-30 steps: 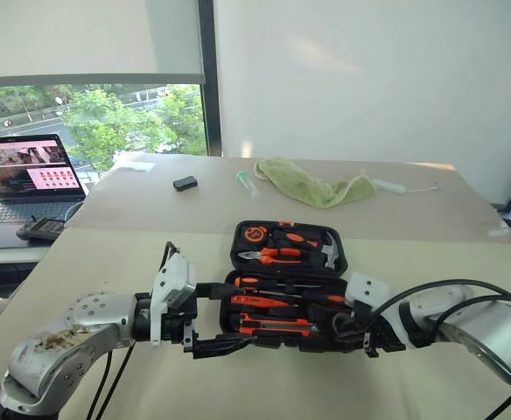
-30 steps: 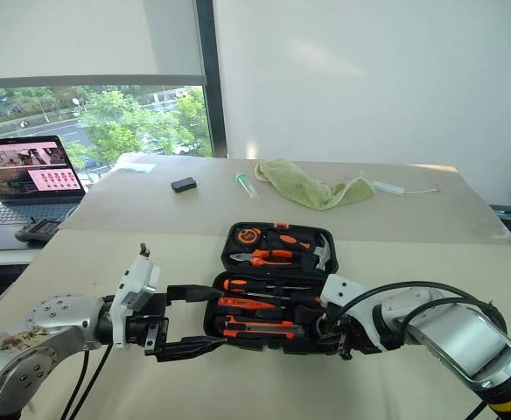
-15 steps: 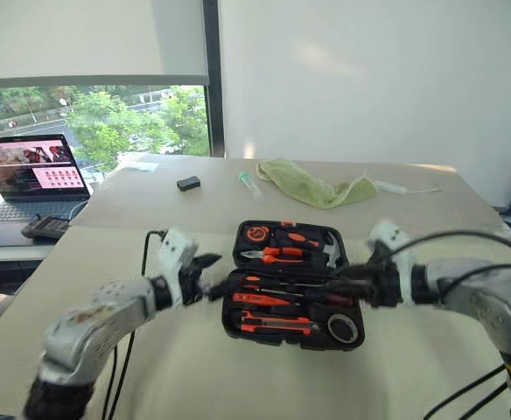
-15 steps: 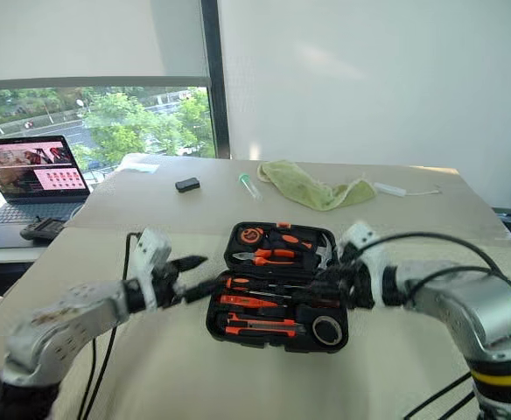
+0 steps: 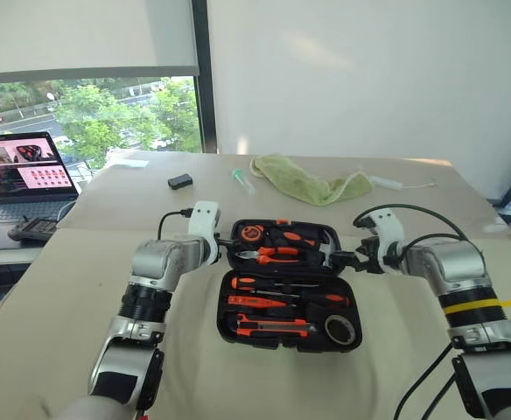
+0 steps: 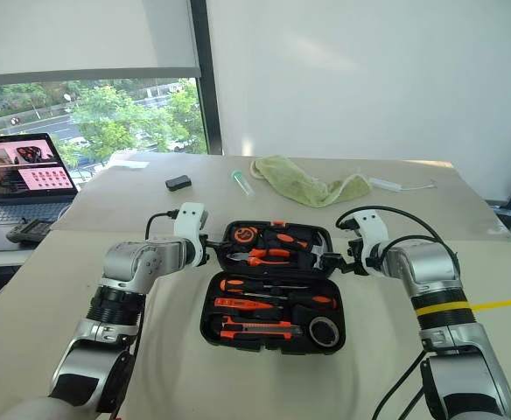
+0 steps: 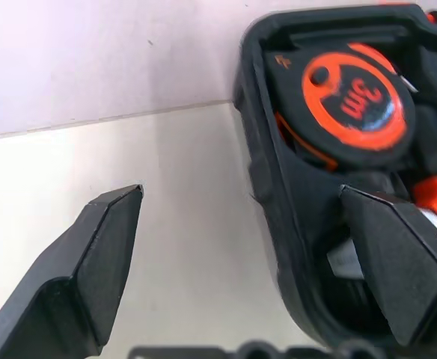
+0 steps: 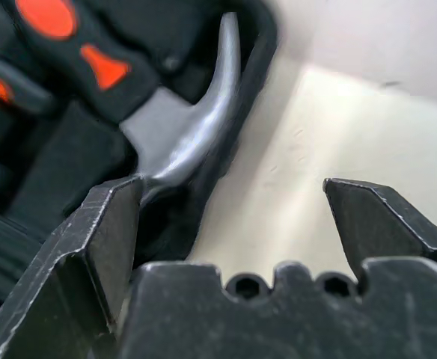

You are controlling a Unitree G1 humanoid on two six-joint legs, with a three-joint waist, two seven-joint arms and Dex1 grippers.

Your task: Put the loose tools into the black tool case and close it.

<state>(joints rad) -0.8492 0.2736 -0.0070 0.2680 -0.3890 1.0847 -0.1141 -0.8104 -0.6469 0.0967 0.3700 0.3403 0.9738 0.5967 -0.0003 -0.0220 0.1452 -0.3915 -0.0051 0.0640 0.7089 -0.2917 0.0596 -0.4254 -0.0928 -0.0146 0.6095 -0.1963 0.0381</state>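
both hands, left hand [image 5: 223,245] and right hand [image 5: 343,259], are straddling the tool case [image 5: 286,289] lid's rims, spread wide; uneven lifting is probably risking spilling tools.

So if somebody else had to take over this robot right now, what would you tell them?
Left gripper: open, straddling the far left rim of the black tool case.
Right gripper: open, straddling the far right rim, by the hammer.
Case: lying open on the table.
Done: screwdrivers and utility knife are seated in the near half.
Left: fold the far half over and shut the case.
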